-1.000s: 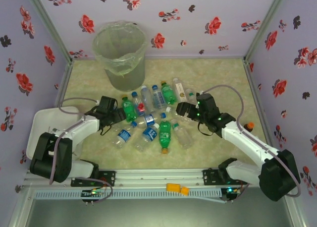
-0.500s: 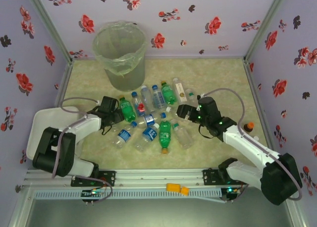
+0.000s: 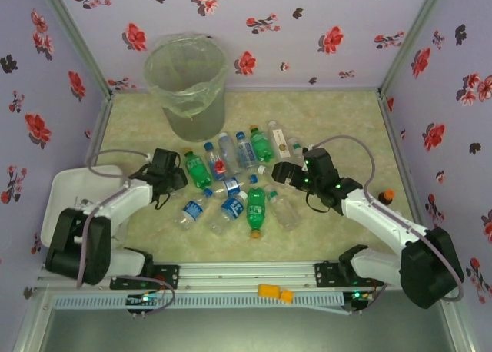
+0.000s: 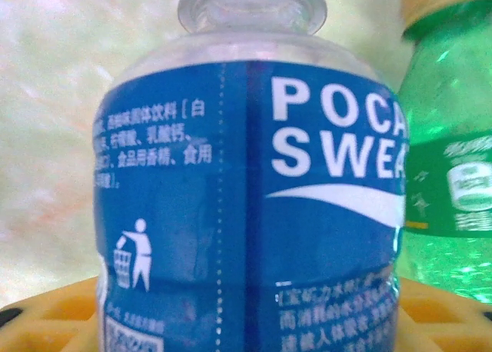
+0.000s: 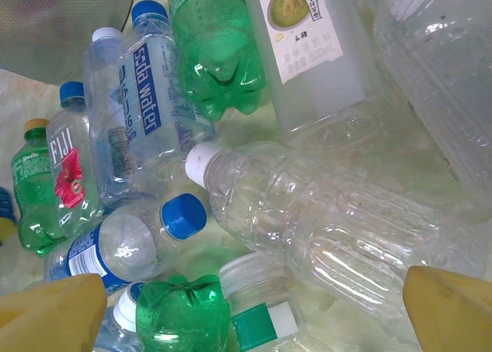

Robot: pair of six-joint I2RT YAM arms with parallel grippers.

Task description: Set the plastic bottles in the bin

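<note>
Okay, plastic bottles [image 3: 231,184] lie on their sides in a loose heap mid-tabletop, crowded, many touching or overlapping. The bin [image 3: 192,115] stands upright toward the far left corner, clear liner folded over its rim, with the heap's far bottles near its base.

Left end effector [image 3: 178,178] sits low at the left side of the heap. In its wrist view a blue-labelled bottle [image 4: 246,198] is right up against the camera, neck pointing away, lower body between the yellow fingers [image 4: 46,317]. A green bottle [image 4: 450,175] with a yellowish cap lies just beside it on the right. Cannot tell whether the jaws actually pinch the blue-labelled bottle or stand slightly off it.

Right end effector [image 3: 281,173] hovers at the right side of the heap, jaws spread wide, holding nothing. From its wrist, a clear unlabelled bottle [image 5: 323,221] with a white cap lies between the yellow fingertips [image 5: 450,310]. Clutter packs around it: a blue-capped bottle [image 5: 131,240] just beside its cap end, and beyond that a soda-water bottle [image 5: 150,98], a red-flower labelled bottle [image 5: 68,167], a large green bottle [image 5: 219,52] and a white-labelled clear bottle [image 5: 307,52]. The bin's grey wall rises past them at top left.

Off the heap: a white tray [image 3: 61,194] by the near left corner beside the left arm, an orange-capped item [image 3: 387,194] near the right edge, a yellow-orange piece [image 3: 275,293] on the front rail.
</note>
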